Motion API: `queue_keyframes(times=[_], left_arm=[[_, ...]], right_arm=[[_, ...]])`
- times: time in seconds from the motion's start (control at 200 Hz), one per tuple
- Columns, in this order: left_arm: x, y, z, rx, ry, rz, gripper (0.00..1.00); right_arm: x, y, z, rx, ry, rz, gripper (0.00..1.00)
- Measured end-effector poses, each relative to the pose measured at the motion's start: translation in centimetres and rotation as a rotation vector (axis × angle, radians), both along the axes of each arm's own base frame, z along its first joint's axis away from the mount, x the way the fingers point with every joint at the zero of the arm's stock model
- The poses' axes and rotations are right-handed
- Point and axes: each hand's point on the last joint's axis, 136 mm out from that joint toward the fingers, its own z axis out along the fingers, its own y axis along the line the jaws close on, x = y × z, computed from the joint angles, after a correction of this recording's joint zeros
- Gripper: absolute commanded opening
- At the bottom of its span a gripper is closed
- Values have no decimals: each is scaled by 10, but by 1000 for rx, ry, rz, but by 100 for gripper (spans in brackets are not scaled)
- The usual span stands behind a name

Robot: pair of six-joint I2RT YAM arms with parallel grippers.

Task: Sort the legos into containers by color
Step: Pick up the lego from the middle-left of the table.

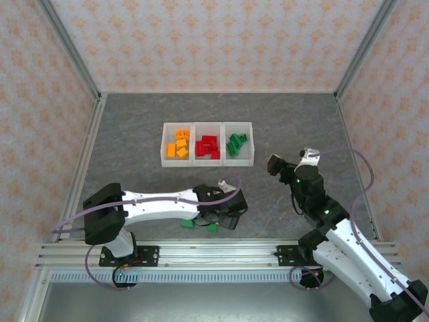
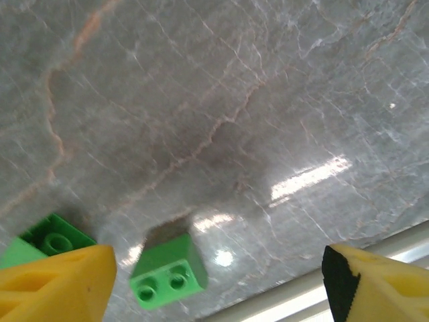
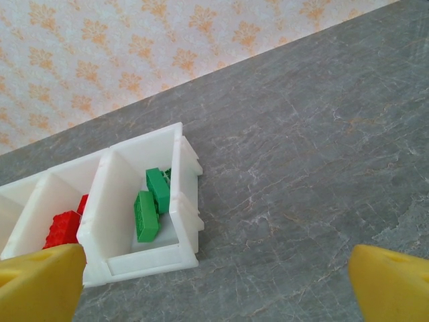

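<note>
Green bricks are what remains. From above, two loose green legos (image 1: 188, 223) lie just beside your left gripper (image 1: 226, 216), and the containers (image 1: 208, 163) stand side by side. At the left wrist, the fingers (image 2: 60, 288) are released. One green brick (image 2: 167, 272) sits off-centre between them, and its neighbour (image 2: 50, 240) is near, so closing may twist or push one away. At the right wrist, the right gripper (image 3: 216, 268) is spread and empty.

Looks down on grey marbled table (image 2: 214, 100); frames green brick (image 2: 167, 272) between wide-spread yellow fingers (image 2: 60, 285); partly covers second green brick (image 2: 50, 238).
</note>
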Motion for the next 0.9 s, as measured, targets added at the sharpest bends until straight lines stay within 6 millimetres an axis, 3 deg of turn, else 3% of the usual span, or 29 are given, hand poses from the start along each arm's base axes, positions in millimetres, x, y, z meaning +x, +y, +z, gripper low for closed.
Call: queue_keyframes(times=[0.18, 0.511, 0.896], left_arm=[[-12, 10, -15, 19, 33, 81, 79], [-14, 32, -27, 69, 35, 199, 77], [-16, 34, -51, 106, 55, 198, 61]], right_arm=[[-1, 0, -7, -7, 13, 1, 100], [-1, 0, -6, -5, 13, 4, 100], [-2, 2, -6, 4, 13, 12, 100]])
